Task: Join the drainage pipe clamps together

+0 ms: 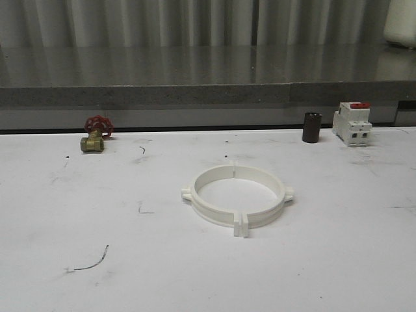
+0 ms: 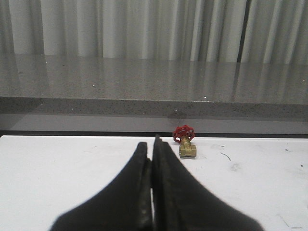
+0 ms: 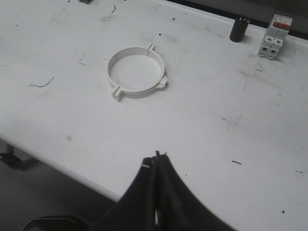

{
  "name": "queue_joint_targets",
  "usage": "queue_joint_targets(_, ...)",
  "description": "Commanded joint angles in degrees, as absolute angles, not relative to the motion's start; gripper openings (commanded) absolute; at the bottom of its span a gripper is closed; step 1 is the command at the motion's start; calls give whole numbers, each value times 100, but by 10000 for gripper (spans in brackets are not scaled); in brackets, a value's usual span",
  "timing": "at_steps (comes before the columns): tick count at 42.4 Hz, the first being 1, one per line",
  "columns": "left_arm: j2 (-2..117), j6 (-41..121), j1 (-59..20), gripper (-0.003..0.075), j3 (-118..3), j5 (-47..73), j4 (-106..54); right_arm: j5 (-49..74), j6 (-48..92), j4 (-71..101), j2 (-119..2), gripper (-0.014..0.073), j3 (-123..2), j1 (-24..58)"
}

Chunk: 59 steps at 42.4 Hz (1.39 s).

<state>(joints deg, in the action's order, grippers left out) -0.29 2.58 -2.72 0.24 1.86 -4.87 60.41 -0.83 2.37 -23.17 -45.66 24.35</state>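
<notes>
The two white drainage pipe clamps [image 1: 238, 197] lie flat in the middle of the table, their ends meeting so that they form one ring with small tabs sticking out around it. The right wrist view has the same ring of clamps [image 3: 135, 72] farther out on the table, well away from my right gripper [image 3: 157, 155], which is shut with nothing in it, above the table's near edge. My left gripper [image 2: 153, 142] is shut and empty too, well above the white table, pointing toward the brass valve.
A brass valve with a red handwheel [image 1: 95, 135] sits at the back left. A dark cylinder [image 1: 311, 127] and a white breaker with a red top [image 1: 351, 123] stand at the back right. A grey ledge [image 1: 208, 94] runs behind the table.
</notes>
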Motion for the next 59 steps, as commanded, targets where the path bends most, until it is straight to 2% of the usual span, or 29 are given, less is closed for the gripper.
queue_joint_targets(1,-95,213,-276,-20,154,-301,-485,5684,-35,230,-2357,-67,-4688,2435)
queue_joint_targets(8,-95,213,-276,-20,154,-301,-485,5284,0,0,-2120,-67,-4450,2270)
queue_joint_targets(20,-95,213,-276,-20,154,-301,-485,2414,0,0,-901,-67,-2239,436)
queue_joint_targets(32,-95,213,-276,-20,154,-301,-485,327,-35,0,96,-67,-425,258)
queue_joint_targets(38,-95,213,-276,-20,154,-301,-485,-468,-35,0,158,-67,164,174)
queue_joint_targets(59,-85,213,-276,-20,154,-291,-485,-322,-78,100,151,-67,134,102)
